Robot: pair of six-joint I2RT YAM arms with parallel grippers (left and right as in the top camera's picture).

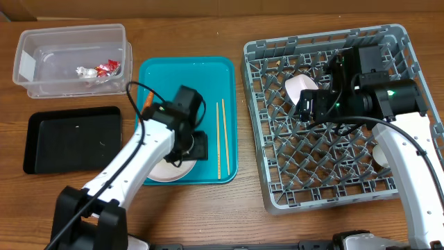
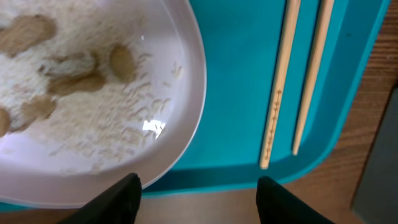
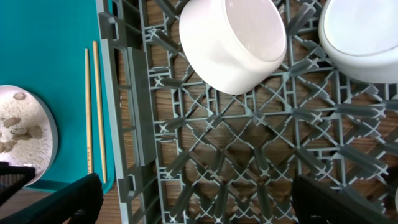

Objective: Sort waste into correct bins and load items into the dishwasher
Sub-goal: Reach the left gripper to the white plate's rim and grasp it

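Wooden table (image 1: 208, 28), seen from above. Directly on it lie a clear plastic tub (image 1: 73, 28) at 10 o'clock, a black tray (image 1: 41, 149) at 8 o'clock, a teal tray (image 1: 187, 76) just left of centre, and a grey dish rack (image 1: 253, 125) at 3 o'clock.

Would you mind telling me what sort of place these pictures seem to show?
Probably a staged dish-clearing workbench rather than a real kitchen: a grey dish rack sits directly on a wooden table, beside a teal tray holding a plate of rice scraps, and a clear tub holds wrappers.
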